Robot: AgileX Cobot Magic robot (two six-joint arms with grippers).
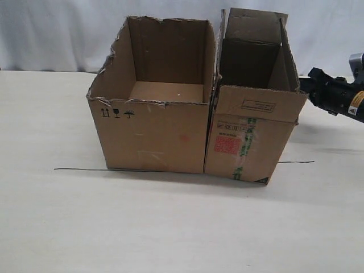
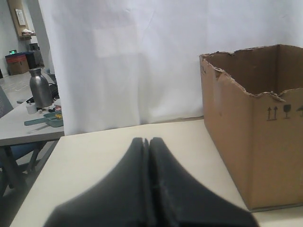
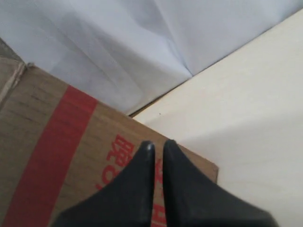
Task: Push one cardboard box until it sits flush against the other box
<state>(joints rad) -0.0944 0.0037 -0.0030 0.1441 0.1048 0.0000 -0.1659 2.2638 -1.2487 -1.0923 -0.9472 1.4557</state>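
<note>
Both boxes stand in the upper middle of the exterior view on a pale desk [image 1: 170,227]. The cardboard box [image 1: 250,145] is at centre right, its left side set against the right side of the other box [image 1: 151,133], with only a thin dark seam showing between them. A thin dark line [image 1: 79,169] runs across the desk at the boxes' front bases. Open desk surface lies to the left of the wider box, across the whole foreground, and to the lower right. A white curtain [image 1: 57,34] closes off the rear edge. The narrow box is brown with its top flaps raised. It carries red print and a strip of green-striped tape on the front, and a broad red band on its right side. The right end effector [image 3: 157,145] has its fingers drawn together with only a slit between them. It sits just beside that side low down, and contact cannot be confirmed. The left end effector [image 2: 146,141] is closed on nothing, well above the desk and well apart from the wider box.
</note>
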